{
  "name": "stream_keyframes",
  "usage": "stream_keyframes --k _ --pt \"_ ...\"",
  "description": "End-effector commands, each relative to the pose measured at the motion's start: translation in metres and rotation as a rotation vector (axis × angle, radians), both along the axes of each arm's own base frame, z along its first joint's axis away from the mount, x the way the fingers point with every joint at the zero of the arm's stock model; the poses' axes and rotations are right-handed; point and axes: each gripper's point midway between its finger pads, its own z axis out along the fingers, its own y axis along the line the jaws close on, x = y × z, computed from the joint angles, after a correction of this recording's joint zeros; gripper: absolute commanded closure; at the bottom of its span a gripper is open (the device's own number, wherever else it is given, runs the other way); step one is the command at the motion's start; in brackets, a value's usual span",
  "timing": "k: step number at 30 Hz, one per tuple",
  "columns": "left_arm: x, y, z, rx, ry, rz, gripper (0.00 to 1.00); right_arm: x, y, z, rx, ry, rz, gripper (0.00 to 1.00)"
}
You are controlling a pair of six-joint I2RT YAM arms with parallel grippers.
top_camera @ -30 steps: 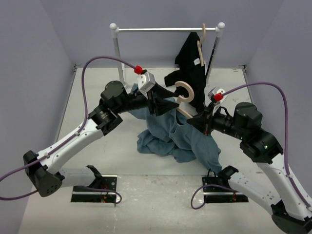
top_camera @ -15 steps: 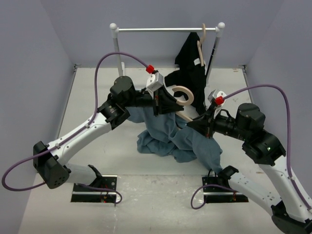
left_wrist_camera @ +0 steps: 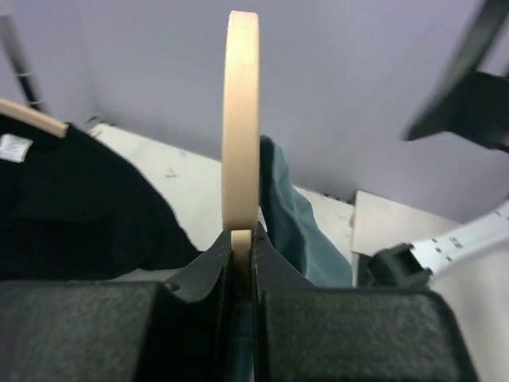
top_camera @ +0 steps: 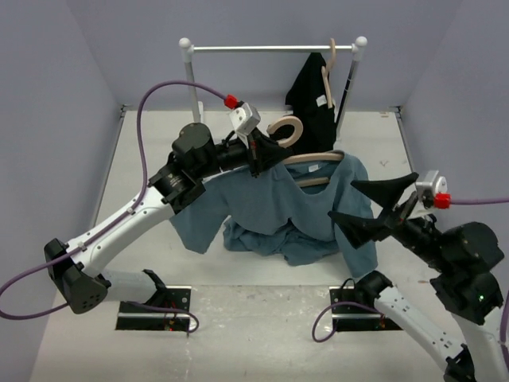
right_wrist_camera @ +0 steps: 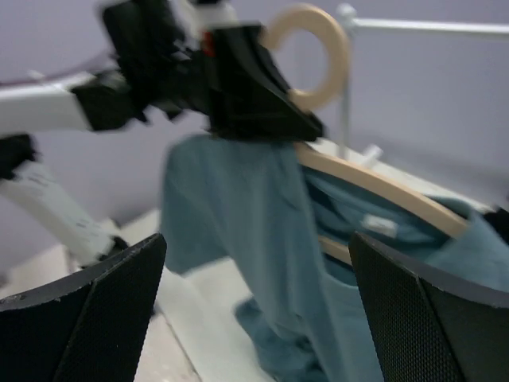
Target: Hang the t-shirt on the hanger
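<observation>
So the left gripper (top_camera: 258, 151) is pinched tight on the neck of the wooden hanger (top_camera: 314, 157), right below the hook, holding it up off the table (top_camera: 143, 135). The blue-grey t-shirt (top_camera: 270, 199) is draped over it, hem bunched on the tabletop. The right gripper (top_camera: 342, 199) is spread wide with nothing in it, just beside the shirt's right side. Behind them, a black garment (top_camera: 310, 95) hangs on the rack (top_camera: 270, 48).

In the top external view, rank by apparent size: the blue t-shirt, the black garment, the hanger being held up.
1. t-shirt: largest, spread across the middle.
2. black garment: clearly smaller, though it hangs farther back, which may shrink it.
3. hanger: smallest; only its hook and parts of its shoulders show.
</observation>
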Motion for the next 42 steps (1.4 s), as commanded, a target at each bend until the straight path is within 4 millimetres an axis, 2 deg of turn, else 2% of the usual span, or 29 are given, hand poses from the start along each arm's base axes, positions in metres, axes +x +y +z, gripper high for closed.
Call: stream_keyframes --k 1,2,3,4,7,8,10,12,14,15,18,21,22,25,27,28,29,30,33,36,38,40,42 --pt "0.029 0.021 0.055 -0.132 -0.030 0.250 1.00 -0.011 0.052 -0.006 0.105 0.151 0.280 0.01" --pt "0.030 0.019 0.058 -0.145 -0.033 0.267 1.00 -0.008 0.066 -0.017 0.111 0.211 0.324 0.01" --pt "0.029 0.017 0.062 -0.158 -0.043 0.273 1.00 0.006 0.076 -0.027 0.128 0.246 0.294 0.01" --pt "0.032 0.019 0.065 -0.165 -0.043 0.295 1.00 -0.009 0.085 -0.028 0.120 0.252 0.357 0.01" --pt "0.043 0.021 0.072 -0.184 -0.050 0.366 1.00 0.006 0.131 -0.042 0.072 0.280 0.228 0.01" --pt "0.046 0.024 0.073 -0.191 -0.048 0.397 1.00 -0.007 0.147 -0.044 0.047 0.288 0.254 0.01" --pt "0.048 0.026 0.076 -0.202 -0.059 0.415 1.00 -0.008 0.168 -0.049 0.013 0.305 0.175 0.01" --pt "0.055 0.030 0.080 -0.225 -0.067 0.464 1.00 -0.014 0.208 -0.060 -0.035 0.318 0.053 0.01" --pt "0.058 0.032 0.082 -0.235 -0.064 0.480 1.00 -0.016 0.228 -0.061 -0.012 0.330 -0.016 0.01" --pt "0.059 0.034 0.081 -0.238 -0.056 0.491 1.00 -0.019 0.240 -0.072 -0.028 0.334 -0.030 0.01" --pt "0.059 0.043 0.085 -0.269 -0.039 0.525 1.00 -0.020 0.251 -0.081 0.036 0.390 -0.109 0.01" --pt "0.057 0.053 0.086 -0.306 -0.024 0.550 1.00 -0.009 0.259 -0.094 0.042 0.385 -0.220 0.02" --pt "0.057 0.053 0.085 -0.311 -0.019 0.553 1.00 -0.005 0.261 -0.103 0.017 0.372 -0.262 0.06" --pt "0.055 0.056 0.086 -0.314 -0.010 0.553 1.00 0.005 0.260 -0.110 -0.003 0.351 -0.352 0.15" --pt "0.053 0.056 0.086 -0.312 -0.003 0.549 1.00 0.006 0.262 -0.114 -0.003 0.332 -0.364 0.31" --pt "0.053 0.056 0.086 -0.313 -0.002 0.547 1.00 0.007 0.264 -0.114 -0.001 0.320 -0.357 0.54" --pt "0.053 0.056 0.086 -0.313 -0.001 0.546 1.00 0.007 0.267 -0.113 0.003 0.306 -0.347 0.87" --pt "0.053 0.056 0.087 -0.315 -0.002 0.547 1.00 0.006 0.270 -0.114 0.003 0.303 -0.339 1.00" --pt "0.052 0.056 0.090 -0.318 -0.001 0.546 1.00 0.000 0.281 -0.124 -0.022 0.303 -0.298 1.00" --pt "0.053 0.055 0.091 -0.312 -0.008 0.544 1.00 -0.018 0.295 -0.129 -0.012 0.277 -0.230 1.00" --pt "0.057 0.055 0.092 -0.295 -0.020 0.556 1.00 -0.035 0.310 -0.123 0.002 0.216 -0.162 1.00" --pt "0.055 0.051 0.096 -0.284 -0.040 0.539 1.00 -0.059 0.326 -0.129 -0.019 0.184 -0.096 1.00" --pt "0.057 0.047 0.092 -0.257 -0.048 0.533 1.00 -0.072 0.337 -0.134 -0.032 0.180 -0.053 1.00"
